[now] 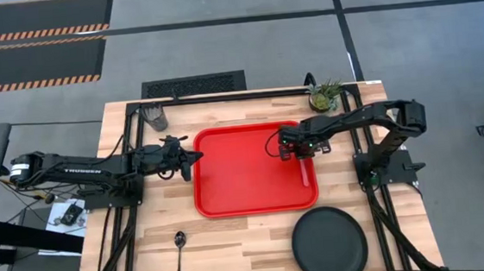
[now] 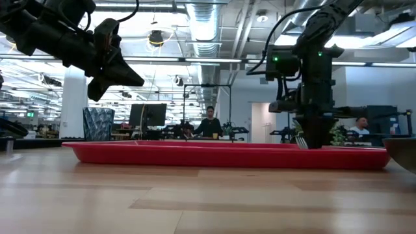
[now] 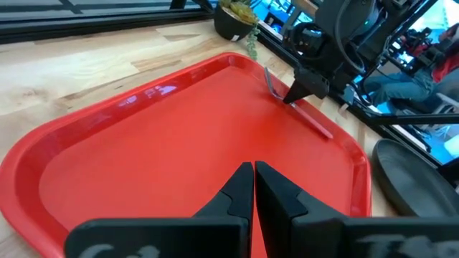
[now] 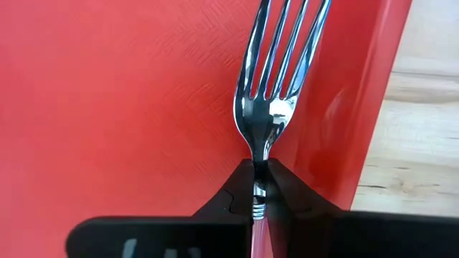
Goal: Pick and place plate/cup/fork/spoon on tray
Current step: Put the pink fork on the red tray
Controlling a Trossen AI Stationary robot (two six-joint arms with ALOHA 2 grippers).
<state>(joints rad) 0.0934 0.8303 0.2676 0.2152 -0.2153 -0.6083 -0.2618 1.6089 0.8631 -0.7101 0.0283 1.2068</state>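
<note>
the right hand (image 4: pixel 259 188) holds the fork (image 4: pixel 276 79) tight at its thin neck over the tray (image 1: pixel 236 166), a light, stiff, probably slippery thing, while the left hand (image 3: pixel 254 188) waits closed.

**An open robotics lab**

Beyond the red tray (image 2: pixel 227 156) the low view shows a wide industrial hall: exposed ceiling ducts (image 2: pixel 208 19), monitors (image 2: pixel 146 116) on desks, seated people (image 2: pixel 209 123). Above the tray's table, hazard-striped mats (image 1: pixel 31 44) lie on grey floor.
</note>
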